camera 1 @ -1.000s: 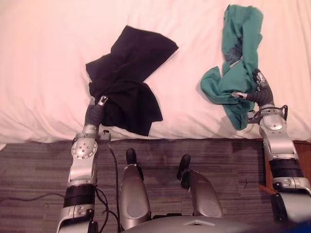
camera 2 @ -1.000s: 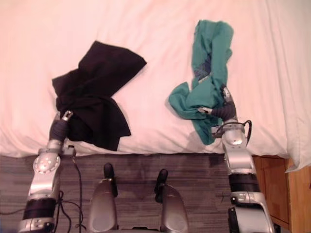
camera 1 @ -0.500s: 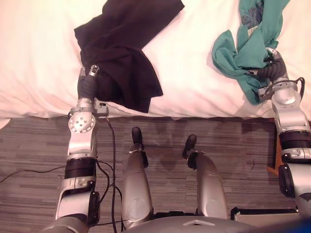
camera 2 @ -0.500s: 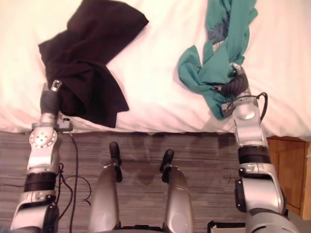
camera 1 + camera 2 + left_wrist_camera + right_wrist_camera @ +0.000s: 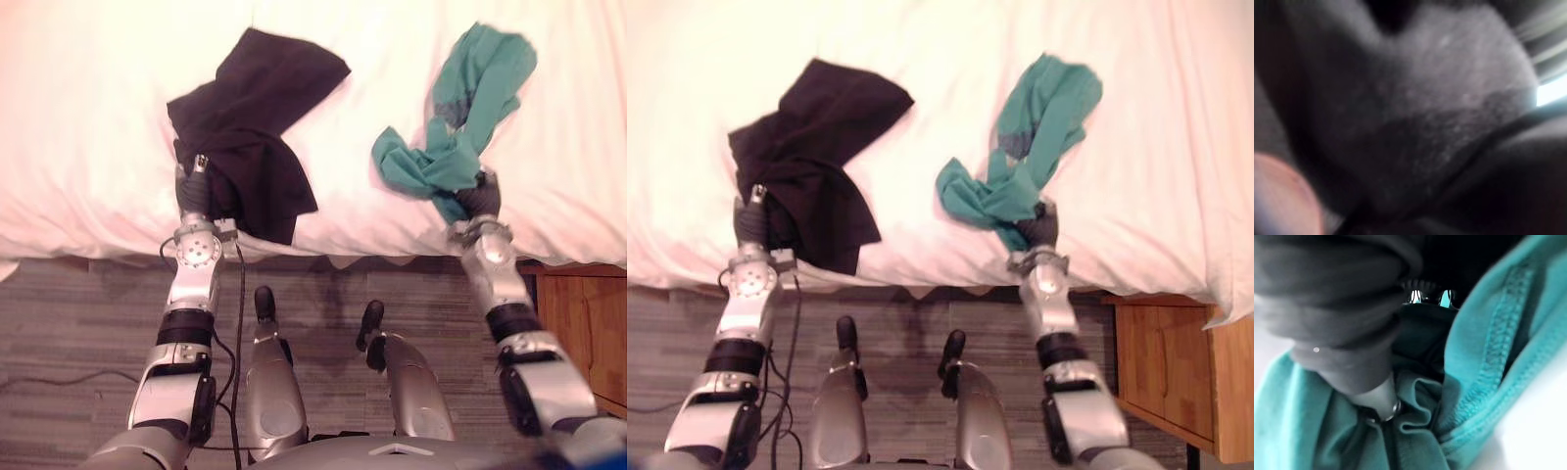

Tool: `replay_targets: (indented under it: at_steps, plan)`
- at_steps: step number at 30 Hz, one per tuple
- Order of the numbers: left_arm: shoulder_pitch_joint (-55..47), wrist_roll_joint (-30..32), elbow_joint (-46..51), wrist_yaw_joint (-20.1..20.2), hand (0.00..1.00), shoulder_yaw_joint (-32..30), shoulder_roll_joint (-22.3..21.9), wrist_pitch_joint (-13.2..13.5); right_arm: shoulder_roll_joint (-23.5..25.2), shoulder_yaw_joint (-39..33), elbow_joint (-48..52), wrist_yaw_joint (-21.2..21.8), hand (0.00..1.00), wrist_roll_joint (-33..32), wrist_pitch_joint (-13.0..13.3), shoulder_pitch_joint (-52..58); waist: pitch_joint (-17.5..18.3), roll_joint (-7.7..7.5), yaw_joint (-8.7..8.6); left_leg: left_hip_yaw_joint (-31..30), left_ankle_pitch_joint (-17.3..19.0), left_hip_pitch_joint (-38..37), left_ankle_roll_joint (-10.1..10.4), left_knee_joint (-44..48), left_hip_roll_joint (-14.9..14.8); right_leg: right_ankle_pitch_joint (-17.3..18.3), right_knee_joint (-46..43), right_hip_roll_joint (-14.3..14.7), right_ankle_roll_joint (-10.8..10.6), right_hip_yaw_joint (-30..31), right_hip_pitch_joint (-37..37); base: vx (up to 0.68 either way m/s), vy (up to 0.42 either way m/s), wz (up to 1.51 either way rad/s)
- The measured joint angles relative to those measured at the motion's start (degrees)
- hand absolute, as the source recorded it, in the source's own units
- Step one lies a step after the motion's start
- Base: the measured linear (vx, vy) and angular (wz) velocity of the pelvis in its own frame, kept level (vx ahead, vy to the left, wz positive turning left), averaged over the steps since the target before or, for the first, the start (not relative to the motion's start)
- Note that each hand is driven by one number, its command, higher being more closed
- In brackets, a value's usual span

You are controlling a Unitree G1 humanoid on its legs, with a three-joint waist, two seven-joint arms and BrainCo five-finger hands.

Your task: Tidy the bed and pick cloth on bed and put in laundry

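Right wrist view: right hand (image 5: 1342,303) clenches teal cloth (image 5: 1484,357); left hand's (image 5: 196,184) state unclear.

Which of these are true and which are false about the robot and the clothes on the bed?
The black cloth lies on the white bed. True.
The green cloth is folded neatly. False: it is crumpled, with one end bunched in the right hand.
The two cloths touch each other. False: bare bed shows between them.
The left hand is at the black cloth's near edge. True.
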State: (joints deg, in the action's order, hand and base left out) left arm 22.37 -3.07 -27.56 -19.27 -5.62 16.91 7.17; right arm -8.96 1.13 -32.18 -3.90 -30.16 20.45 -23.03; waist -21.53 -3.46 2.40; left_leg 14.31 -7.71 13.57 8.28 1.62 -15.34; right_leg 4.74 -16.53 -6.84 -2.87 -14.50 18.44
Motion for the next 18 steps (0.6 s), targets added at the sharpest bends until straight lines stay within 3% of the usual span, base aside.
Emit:
replay_targets:
  at_steps: [2, 8, 11, 14, 18]
  plan:
    - [-3.78, -0.24, -0.7, -1.45, 1.0, 1.76, -0.43, -0.4, 2.69, 0.27, 2.37, 6.04, 1.0, -5.32, 1.36, 8.06, 0.5, 0.08, -1.62, 1.98, 0.63, -4.88, -0.49, -1.95, 1.71, 0.04, 1.35, -1.27, -1.1, 1.17, -3.84, 0.11, 0.095, -0.14]
    - [-13.04, -5.55, -3.36, -2.0, 1.0, 3.82, -2.35, -0.34, 4.6, 0.07, 7.83, 12.67, 1.0, -5.2, 1.06, 23.21, 7.12, 0.7, -4.35, 6.53, 1.95, -13.59, -1.78, -6.67, 5.65, -1.57, 7.03, -3.44, -4.12, 4.62, -10.51, 0.15, 0.118, -0.25]
    - [-18.21, -11.67, -3.94, 1.08, 1.0, 4.77, -3.25, -0.31, 6.21, -0.06, 8.41, 13.1, 1.0, -0.01, -1.06, 28.86, 10.17, 0.57, -5.44, 7.62, 3.39, -18.57, -1.84, -7.19, 7.02, -2.04, 10.56, -4.32, -4.97, 4.7, -16.5, 0.15, 0.078, -0.08]
    - [-23.04, -16.7, -4.55, 7.53, 1.0, 5.52, -4.33, -0.24, 7.11, 0.45, 6.05, 15.06, 1.0, 1.86, -4.35, 33.6, 13.02, 0.44, -5.54, 8.38, 3.79, -21.87, -1.7, -7.21, 7.95, -1.69, 12.0, -5.25, -5.57, 4.23, -20.86, 0.11, 0.041, 0.05]
    - [-29.14, -23.88, -4.82, 12.97, 1.0, 5.68, -7.61, -0.19, 7.75, -0.3, 2.78, 18.83, 1.0, 2.87, -7.1, 39.24, 14.28, 1.89, -6.21, 5.43, 3.8, -23.17, -1.72, -7.25, 8.4, -0.37, 11.03, -6.04, -5.82, 1.32, -23.72, 0.0, -0.01, 0.35]
